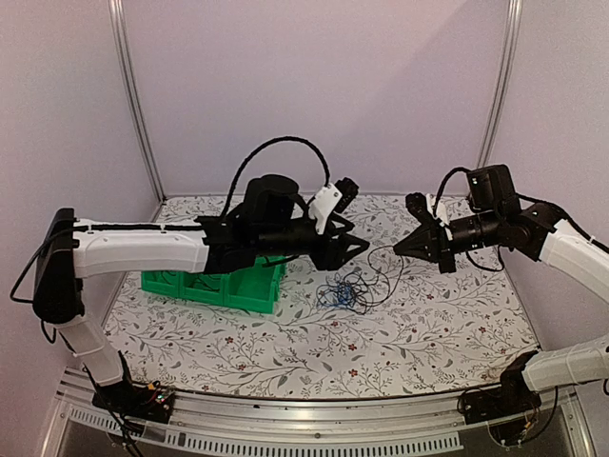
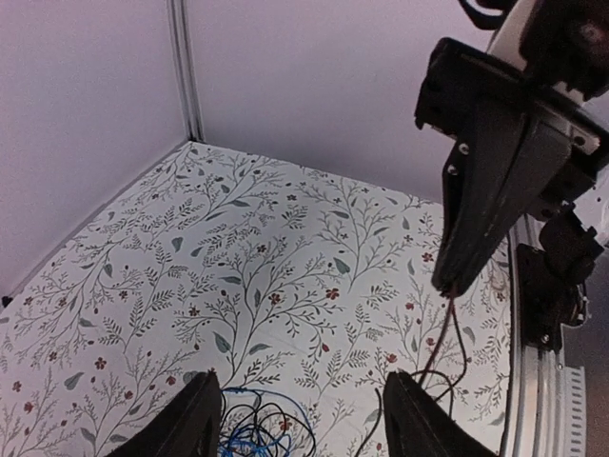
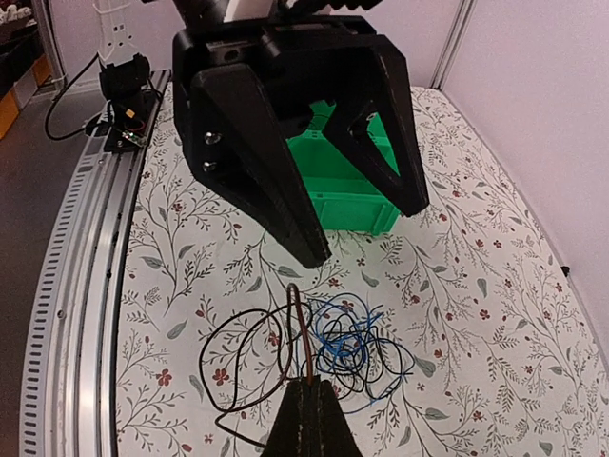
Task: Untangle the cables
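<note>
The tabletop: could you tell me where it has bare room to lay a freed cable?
Free: the near strip of the table between the cables and the front rail, and the stretch right of them toward the wall. Crowded: the middle, where left gripper and right gripper face each other above the snarl, the green bin to their left.

The cables (image 2: 255, 433) are cut off by the left wrist view's bottom edge; plug ends too small to tell. Green bin (image 1: 214, 286) half hidden behind left arm (image 1: 143, 249).

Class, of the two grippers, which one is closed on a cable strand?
The right gripper: it pinches a dark strand of the cables, whereas the left gripper hangs wide open, holding nothing.
</note>
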Available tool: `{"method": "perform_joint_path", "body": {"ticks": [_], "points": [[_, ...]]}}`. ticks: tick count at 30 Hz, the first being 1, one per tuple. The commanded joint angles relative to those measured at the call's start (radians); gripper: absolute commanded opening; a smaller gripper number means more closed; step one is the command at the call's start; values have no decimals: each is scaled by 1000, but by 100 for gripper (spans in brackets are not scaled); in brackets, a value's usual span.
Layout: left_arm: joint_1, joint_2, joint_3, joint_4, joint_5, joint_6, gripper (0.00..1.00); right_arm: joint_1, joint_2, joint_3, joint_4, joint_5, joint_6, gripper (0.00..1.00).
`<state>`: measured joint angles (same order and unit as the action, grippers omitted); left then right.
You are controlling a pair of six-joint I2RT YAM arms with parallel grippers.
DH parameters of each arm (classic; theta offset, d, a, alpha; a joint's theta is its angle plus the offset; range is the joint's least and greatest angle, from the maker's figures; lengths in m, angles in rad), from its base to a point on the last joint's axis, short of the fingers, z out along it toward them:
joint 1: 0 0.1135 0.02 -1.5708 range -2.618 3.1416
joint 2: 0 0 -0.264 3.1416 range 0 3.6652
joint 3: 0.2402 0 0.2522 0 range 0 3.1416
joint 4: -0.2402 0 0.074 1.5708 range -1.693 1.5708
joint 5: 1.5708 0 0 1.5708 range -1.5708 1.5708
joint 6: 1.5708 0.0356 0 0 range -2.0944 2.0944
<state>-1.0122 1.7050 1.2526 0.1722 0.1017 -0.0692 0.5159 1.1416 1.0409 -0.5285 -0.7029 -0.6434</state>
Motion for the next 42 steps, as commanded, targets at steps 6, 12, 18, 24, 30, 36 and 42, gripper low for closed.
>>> {"method": "perform_joint_path", "body": {"ticks": [6,12,18,24,30,36,42], "points": [[-51,154,183,-297,234,185,56,-2,30,-78,78,-22,-53,0],[-52,200,225,-290,207,182,33,-2,33,-105,86,-29,-53,0],[-48,172,212,-275,198,169,0,-2,36,-129,105,-13,-53,4],[-33,98,197,-369,45,135,0,-2,29,-142,128,45,-25,37],[-1,-25,167,-518,-236,79,0,-4,8,-176,150,63,-18,43],[69,-147,105,-649,-465,-42,0,-3,34,-183,152,81,-25,43],[177,-286,-17,-692,-568,-184,0,-3,48,-186,150,86,-31,43]]}}
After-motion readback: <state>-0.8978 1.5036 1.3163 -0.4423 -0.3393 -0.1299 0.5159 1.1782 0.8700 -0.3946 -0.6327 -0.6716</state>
